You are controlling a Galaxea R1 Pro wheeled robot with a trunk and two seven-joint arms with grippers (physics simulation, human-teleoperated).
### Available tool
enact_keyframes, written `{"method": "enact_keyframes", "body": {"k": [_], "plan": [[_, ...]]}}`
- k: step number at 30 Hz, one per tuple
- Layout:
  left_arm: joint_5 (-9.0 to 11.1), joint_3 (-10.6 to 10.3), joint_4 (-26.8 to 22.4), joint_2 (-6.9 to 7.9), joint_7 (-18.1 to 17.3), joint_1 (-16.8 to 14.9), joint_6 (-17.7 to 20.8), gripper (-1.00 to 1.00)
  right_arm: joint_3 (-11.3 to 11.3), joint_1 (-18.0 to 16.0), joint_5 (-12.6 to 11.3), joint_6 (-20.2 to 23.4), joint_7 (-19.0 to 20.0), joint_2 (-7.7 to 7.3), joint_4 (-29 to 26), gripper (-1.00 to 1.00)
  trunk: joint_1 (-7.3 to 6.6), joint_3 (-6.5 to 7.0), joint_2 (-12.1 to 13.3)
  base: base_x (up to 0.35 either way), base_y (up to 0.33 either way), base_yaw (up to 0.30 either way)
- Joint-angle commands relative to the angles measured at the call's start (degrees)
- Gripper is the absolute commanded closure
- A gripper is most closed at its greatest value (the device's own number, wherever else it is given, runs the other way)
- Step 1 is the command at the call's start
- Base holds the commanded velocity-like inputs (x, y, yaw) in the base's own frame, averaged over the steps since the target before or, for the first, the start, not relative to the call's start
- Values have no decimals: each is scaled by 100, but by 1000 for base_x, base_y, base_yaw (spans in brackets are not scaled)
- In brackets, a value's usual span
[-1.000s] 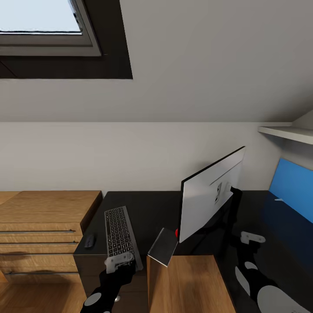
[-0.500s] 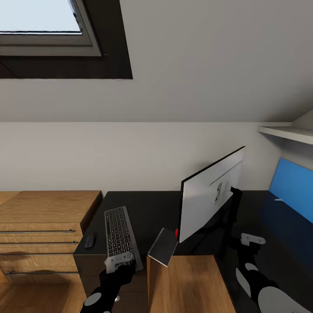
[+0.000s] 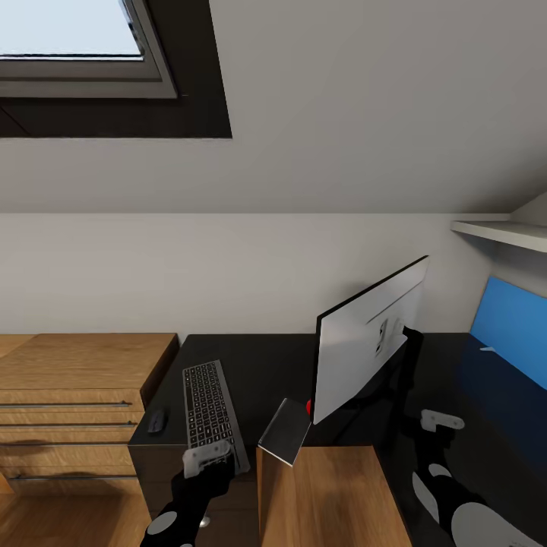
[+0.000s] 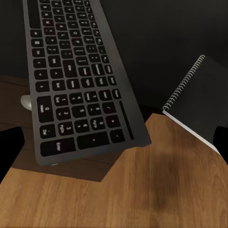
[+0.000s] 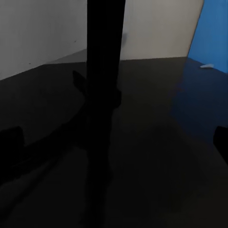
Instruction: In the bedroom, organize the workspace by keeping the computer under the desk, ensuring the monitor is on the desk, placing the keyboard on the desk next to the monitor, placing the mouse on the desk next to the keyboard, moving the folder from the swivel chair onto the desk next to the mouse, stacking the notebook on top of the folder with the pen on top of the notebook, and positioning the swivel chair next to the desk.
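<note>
Black desk (image 3: 266,365) under a sloped ceiling. Keyboard (image 3: 210,414) lies left of the monitor (image 3: 365,342), long axis running near-to-far, mouse (image 3: 156,420) just left of it. Left gripper (image 3: 207,457) sits at the keyboard's near end, nearer than the right gripper (image 3: 442,418); whether either grips anything, I cannot tell.

keyboard (image 4: 80,80) key legends too blurred to read, perhaps letters

Both arms: black links with pale grey rounded panels. Left gripper (image 3: 207,459) and right gripper (image 3: 442,418) carry light grey heads.
</note>
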Motion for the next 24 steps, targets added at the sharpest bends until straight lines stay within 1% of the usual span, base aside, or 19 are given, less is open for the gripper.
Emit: {"method": "enact_keyframes", "body": {"k": [1, 6, 9, 10, 13, 21, 24], "plan": [[28, -13, -9, 5, 49, -8, 16, -100, -24, -6, 61, -13, -30, 1, 8, -100, 1, -8, -6, 0, 0, 0], [28, -12, -18, 5, 66, -8, 8, -100, -21, -6, 88, 8, -45, 12, 11, -100, 1, -8, -6, 0, 0, 0], [28, -14, -22, 5, 67, -8, 1, -100, -25, -7, 82, 276, -47, 2, 14, -100, 1, -8, -6, 131, 0, 0], [25, -17, -21, 5, 67, -8, -2, -100, -26, -7, 73, 484, -47, -3, 7, -100, 1, -8, -6, 249, 0, 0], [21, -19, -21, 5, 67, -8, -8, -100, -26, -8, 65, 650, -47, -10, -4, -100, 1, -8, -6, 249, 0, 0], [19, -34, -19, 5, 67, -8, -2, -100, -30, -7, 64, 722, -47, -16, -17, -100, 1, -8, -6, 85, 0, 0], [16, -36, -19, 5, 67, -8, -2, -100, -33, -7, 64, 722, -47, -16, -21, -100, 1, -8, -6, 180, 0, 0]]}}
